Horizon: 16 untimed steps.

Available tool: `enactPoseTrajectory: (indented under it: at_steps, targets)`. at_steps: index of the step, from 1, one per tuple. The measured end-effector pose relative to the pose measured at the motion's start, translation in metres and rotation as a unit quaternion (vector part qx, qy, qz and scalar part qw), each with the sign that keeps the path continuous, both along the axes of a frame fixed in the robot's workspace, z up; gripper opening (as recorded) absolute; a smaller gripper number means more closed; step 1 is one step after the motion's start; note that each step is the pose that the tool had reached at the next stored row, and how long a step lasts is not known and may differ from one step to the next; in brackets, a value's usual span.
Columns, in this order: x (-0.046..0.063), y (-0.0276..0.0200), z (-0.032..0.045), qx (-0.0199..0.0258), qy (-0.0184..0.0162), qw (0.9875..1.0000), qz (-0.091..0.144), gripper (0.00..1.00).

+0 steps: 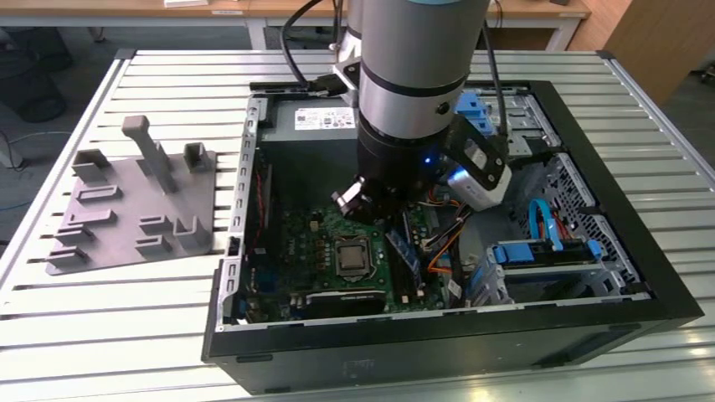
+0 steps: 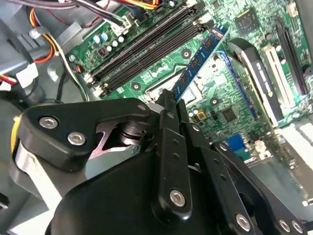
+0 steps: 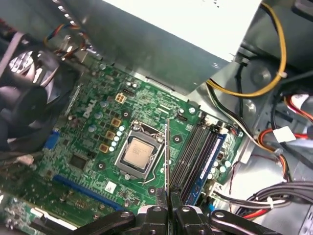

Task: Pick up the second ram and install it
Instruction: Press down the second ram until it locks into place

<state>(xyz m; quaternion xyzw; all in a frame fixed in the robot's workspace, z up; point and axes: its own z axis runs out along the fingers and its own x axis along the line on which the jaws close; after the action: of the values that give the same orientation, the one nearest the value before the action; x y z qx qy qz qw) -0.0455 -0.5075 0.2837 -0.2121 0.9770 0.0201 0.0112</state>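
A slatted white surface (image 1: 112, 335) carries an open computer case (image 1: 447, 352), with a gray holder tray (image 1: 112, 218) at the case's 9 o'clock in the exterior view. The robot arm (image 1: 408, 84) reaches inside over the green motherboard (image 1: 307, 243). Its jaws pinch the second ram (image 3: 167, 156), a blue stick held on edge at 3 o'clock of the CPU socket (image 1: 353, 258), just beside the memory slots (image 3: 193, 152).

1. Slatted pale metal table (image 1: 112, 293), lower left of the exterior view: smooth, faint sheen.
2. Grey moulded plastic holder tray (image 1: 117, 213): matt.
3. The second ram (image 2: 198, 61), thin blue circuit board: glossy.
4. Black gripper (image 2: 168, 100): matt.
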Motion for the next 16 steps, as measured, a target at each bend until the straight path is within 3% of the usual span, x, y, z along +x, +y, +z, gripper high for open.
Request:
enactPoseTrajectory:
  at_steps: [4, 8, 12, 16]
  targets:
    - [0.0, 0.0, -0.0002, 0.0, 0.0, 0.9995, -0.03, 0.14]
    - [0.0, 0.0, -0.0004, 0.0, 0.0, 0.9982, -0.06, 0.14]
    - [0.0, 0.0, -0.0006, 0.0, 0.0, 0.9962, -0.087, 0.14]
    - [0.0, 0.0, -0.0008, 0.0, 0.0, 0.9932, -0.116, 0.14]
